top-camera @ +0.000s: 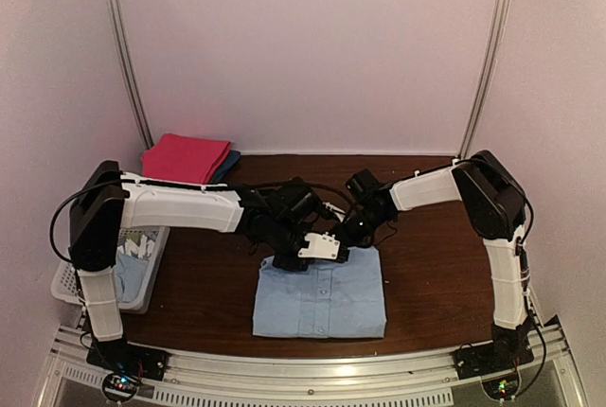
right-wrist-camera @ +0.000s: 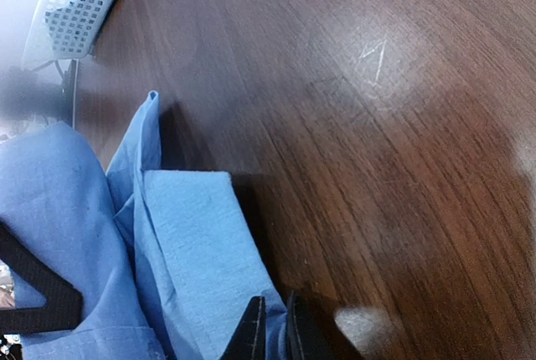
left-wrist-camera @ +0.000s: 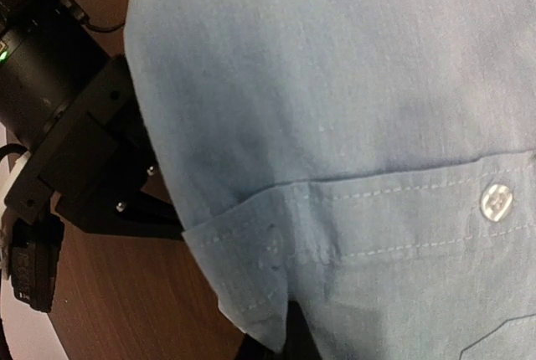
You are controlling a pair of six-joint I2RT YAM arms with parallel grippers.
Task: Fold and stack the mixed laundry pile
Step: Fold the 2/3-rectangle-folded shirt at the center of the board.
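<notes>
On the table [top-camera: 426, 274], middle toward six o'clock, lies the folded shirt [top-camera: 320, 298]. At its twelve o'clock edge the right gripper [right-wrist-camera: 274, 331] is clamped on a fold; the left gripper [top-camera: 301, 257], can't tell, cloth hides it. Best bet: move both sides level, keep edges square.

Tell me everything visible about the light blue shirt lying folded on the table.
The light blue button-up shirt lies folded into a neat rectangle, front up, on the dark wooden table, near its front edge between the arms. It looks like thin woven cotton, with stitched seams, a white button and a plain folded edge at the far side. The right gripper pinches a folded edge there; the left gripper sits at the far edge, its hold hidden.
</notes>
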